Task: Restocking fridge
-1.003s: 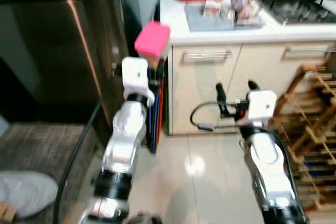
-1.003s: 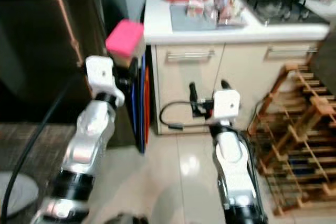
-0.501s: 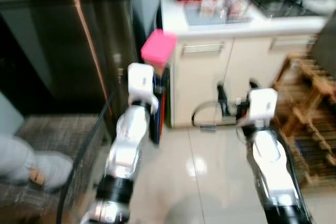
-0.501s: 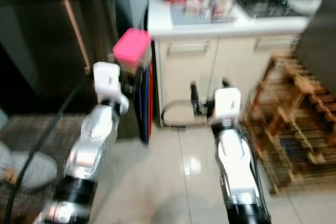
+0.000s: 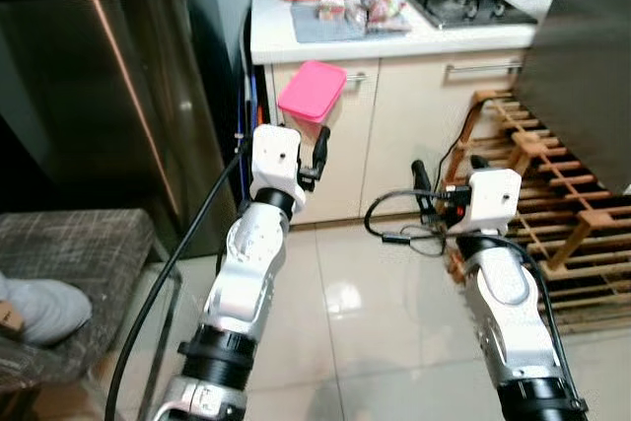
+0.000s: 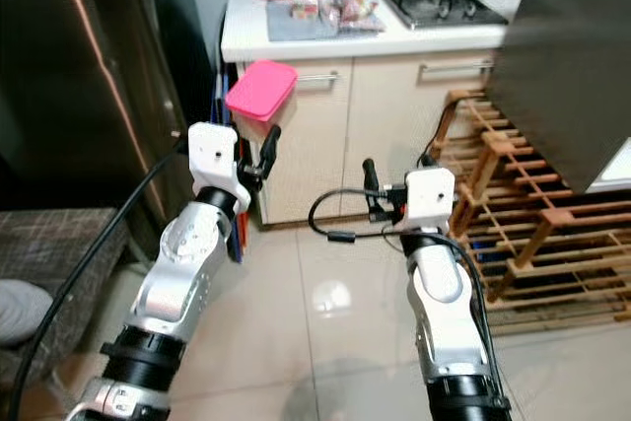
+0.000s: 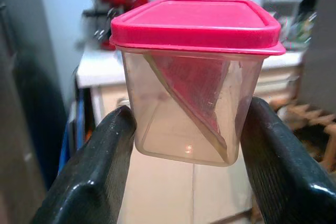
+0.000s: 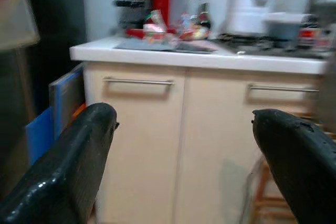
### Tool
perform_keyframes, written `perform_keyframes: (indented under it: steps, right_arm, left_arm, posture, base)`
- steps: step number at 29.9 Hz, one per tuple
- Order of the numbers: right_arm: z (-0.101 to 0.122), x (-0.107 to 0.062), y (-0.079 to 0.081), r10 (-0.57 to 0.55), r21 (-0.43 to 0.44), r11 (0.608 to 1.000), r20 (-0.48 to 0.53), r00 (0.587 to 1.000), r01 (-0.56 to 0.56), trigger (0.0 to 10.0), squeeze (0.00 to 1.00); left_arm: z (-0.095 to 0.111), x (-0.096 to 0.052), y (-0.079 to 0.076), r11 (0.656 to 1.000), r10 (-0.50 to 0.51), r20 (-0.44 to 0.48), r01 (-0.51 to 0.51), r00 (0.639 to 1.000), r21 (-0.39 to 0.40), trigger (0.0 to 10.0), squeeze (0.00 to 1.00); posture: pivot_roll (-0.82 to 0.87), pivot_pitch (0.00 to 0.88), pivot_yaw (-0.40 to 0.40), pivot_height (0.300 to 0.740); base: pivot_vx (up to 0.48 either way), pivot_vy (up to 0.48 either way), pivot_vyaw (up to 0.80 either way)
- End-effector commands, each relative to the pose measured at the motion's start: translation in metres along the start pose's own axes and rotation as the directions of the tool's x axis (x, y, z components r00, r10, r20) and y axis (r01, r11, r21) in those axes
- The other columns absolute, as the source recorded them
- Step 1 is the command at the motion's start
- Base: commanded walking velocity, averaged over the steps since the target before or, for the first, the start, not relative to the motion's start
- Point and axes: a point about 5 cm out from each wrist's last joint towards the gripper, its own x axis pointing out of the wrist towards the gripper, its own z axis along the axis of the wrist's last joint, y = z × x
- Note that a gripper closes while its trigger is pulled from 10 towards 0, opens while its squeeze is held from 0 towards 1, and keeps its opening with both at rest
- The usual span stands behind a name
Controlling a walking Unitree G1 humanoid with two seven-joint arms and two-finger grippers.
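The robot held a clear plastic box with a pink lid (image 7: pixel 194 77) up in the air.

The left gripper (image 7: pixel 184 145) was raised in front of the cream cupboard (image 5: pixel 414 135), its fingers squeezing the box's sides. The right gripper (image 5: pixel 446 167) pointed forward, fingers apart, holding nothing.

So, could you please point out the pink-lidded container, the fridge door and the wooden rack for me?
pink-lidded container (image 7: pixel 195 18): left wrist view, on the lid's top.
fridge door (image 5: pixel 94 96): left eye view, on the steel front.
wooden rack (image 6: pixel 537 244): right eye view, on a slat.
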Motion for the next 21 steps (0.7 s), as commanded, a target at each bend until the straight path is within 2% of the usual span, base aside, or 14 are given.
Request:
perform_keyframes:
  steps: [1,21]
  right_arm:
    - [0.0014,-0.001,-0.0044,-0.008,-0.002,1.0,0.001,1.0,0.008,10.0,0.0]
    - [-0.0018,-0.0032,-0.0046,-0.006,-0.008,1.0,-0.014,1.0,0.006,10.0,0.0]
  left_arm:
    - [0.0016,0.0011,-0.0016,1.0,0.004,0.006,-0.004,1.0,-0.002,10.0,0.0]
    - [-0.0065,-0.0039,0.0071,0.999,0.037,-0.019,-0.037,0.999,0.009,10.0,0.0]
  posture:
    - [-0.15,0.0,0.044,0.74]
    - [-0.15,0.0,0.043,0.74]
  base:
    - [0.0,-0.469,0.0]
    - [0.0,-0.469,0.0]
